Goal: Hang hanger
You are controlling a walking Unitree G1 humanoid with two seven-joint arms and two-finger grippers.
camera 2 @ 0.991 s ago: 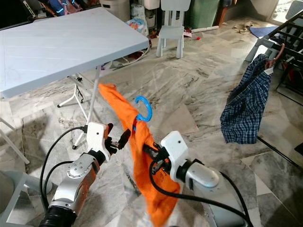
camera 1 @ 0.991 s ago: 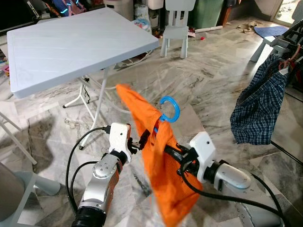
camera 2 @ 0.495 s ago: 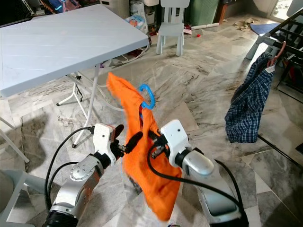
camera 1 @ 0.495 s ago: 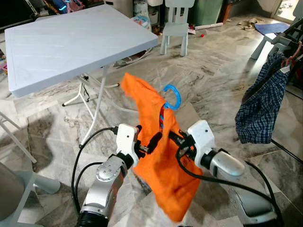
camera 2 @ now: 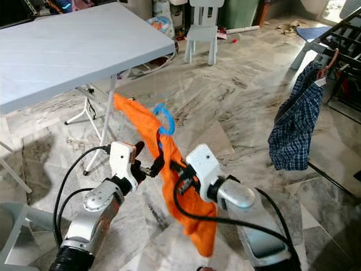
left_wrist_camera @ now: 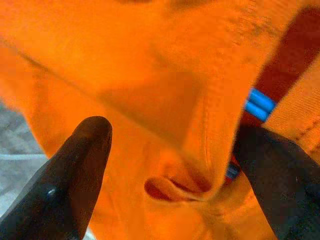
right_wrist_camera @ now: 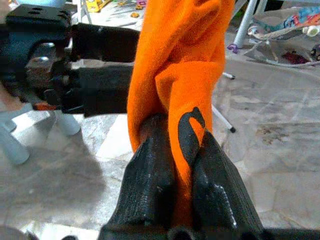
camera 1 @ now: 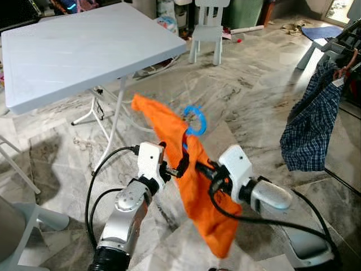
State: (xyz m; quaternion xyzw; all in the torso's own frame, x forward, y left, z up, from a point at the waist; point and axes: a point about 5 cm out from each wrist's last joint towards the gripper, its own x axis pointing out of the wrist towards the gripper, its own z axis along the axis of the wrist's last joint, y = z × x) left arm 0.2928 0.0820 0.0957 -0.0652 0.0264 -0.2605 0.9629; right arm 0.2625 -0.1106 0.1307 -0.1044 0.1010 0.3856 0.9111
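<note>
Orange shirt (camera 1: 194,175) draped on a blue hanger (camera 1: 193,121), long axis steep, hook up and above both grippers, hem low. Right gripper (right_wrist_camera: 175,150) pinched tight on the cloth; left gripper (left_wrist_camera: 165,150) spread wide around a fold, just beside it. Beyond them: grey marble floor (camera 1: 248,90), white folding table (camera 1: 79,48), white child's chair (camera 1: 208,28), plaid garment (camera 1: 307,124) on a rack.
</note>
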